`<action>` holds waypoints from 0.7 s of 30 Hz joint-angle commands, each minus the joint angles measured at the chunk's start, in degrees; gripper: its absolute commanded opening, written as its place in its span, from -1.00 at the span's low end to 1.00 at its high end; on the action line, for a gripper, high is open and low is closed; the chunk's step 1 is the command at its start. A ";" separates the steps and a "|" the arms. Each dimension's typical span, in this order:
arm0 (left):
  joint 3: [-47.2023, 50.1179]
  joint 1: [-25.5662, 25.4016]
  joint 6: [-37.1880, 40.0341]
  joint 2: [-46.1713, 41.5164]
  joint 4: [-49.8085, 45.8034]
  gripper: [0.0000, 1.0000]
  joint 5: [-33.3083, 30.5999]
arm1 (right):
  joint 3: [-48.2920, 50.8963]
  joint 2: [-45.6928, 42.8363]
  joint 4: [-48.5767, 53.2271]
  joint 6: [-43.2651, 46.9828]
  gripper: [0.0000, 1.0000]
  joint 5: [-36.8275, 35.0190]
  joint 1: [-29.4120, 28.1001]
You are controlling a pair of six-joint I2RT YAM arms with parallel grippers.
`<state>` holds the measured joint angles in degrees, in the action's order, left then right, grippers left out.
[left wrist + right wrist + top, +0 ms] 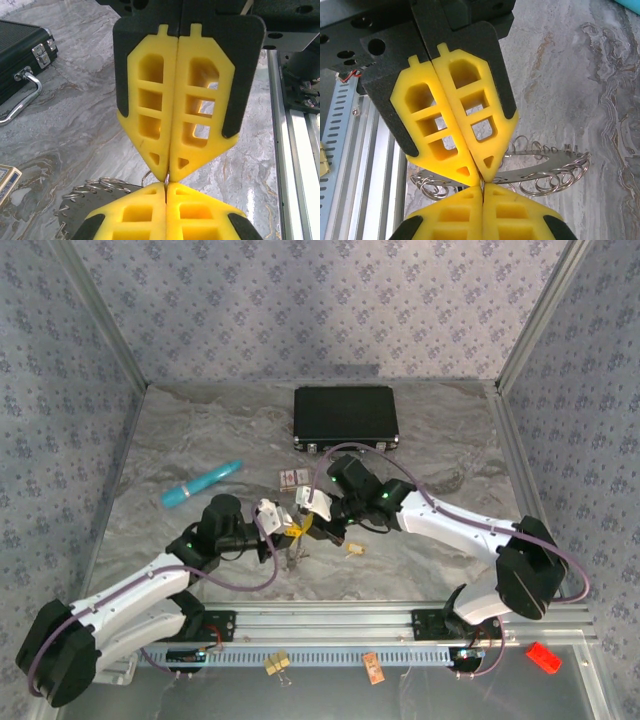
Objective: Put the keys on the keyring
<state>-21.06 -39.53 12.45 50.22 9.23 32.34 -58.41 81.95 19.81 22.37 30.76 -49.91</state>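
Over the veined marble bench (75, 130), the latticed yellow left end effector (166, 187) and right end effector (482, 189) sit clenched tip to tip, a thin wire keyring (146, 176) between them.

Two tools: the left tool (166, 187) and the right tool (482, 186). One black case (345, 418), one teal pen (202, 483), one card box (293, 478) — and one loose brass key (354, 549) on the tabletop (450, 460).

A grey marbled table (440, 440) carries a black rectangular case with metal latches (345, 416) at upper centre, a turquoise cylindrical tube (202, 483) at left, a small red-and-white card box (293, 478) near the middle, and a small brass-yellow key (354, 549) just below centre.
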 commanded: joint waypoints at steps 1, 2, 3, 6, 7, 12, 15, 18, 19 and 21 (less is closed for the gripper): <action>-0.13 -1.34 0.43 -1.66 3.86 -1.00 1.97 | 0.23 -3.39 -6.01 -0.51 -0.51 2.69 0.10; 0.27 -1.32 -0.12 -2.02 4.54 -1.00 1.03 | 1.05 -4.29 -6.46 -1.81 -0.37 2.81 0.81; 0.71 -1.50 -0.59 -2.43 5.03 -1.00 0.28 | 1.88 -5.31 -6.98 -3.04 -0.27 2.58 1.54; 2.25 -1.68 -2.43 -3.79 7.32 -1.00 -1.82 | 5.82 -8.91 -8.68 -6.65 -0.17 1.44 3.64; 2.68 -1.76 -2.86 -4.21 7.80 -1.00 -2.39 | 7.61 -10.02 -9.66 -7.78 -0.16 0.86 3.93; 3.63 -2.07 -3.73 -4.86 9.37 -1.00 -3.37 | 16.79 -13.30 -17.76 -10.77 -0.20 -0.50 2.23; 3.91 -2.21 -4.09 -4.69 9.96 -1.00 -3.51 | 20.73 -15.13 -22.47 -9.22 -0.25 -2.12 0.00; 4.23 -2.23 -4.19 -4.77 10.68 -1.00 -3.60 | 23.28 -15.87 -26.68 -9.74 -0.34 -2.25 -1.00; 4.23 -2.29 -4.24 -4.63 10.80 -1.00 -3.60 | 23.74 -15.79 -27.45 -10.12 -0.37 -2.43 -1.15; 4.27 -2.30 -4.32 -4.51 11.20 -1.00 -3.56 | 24.52 -15.64 -28.50 -10.46 -0.43 -2.80 -1.24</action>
<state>-17.32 -41.39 8.86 46.22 16.53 28.60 -34.68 67.42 -2.90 12.99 29.17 -50.92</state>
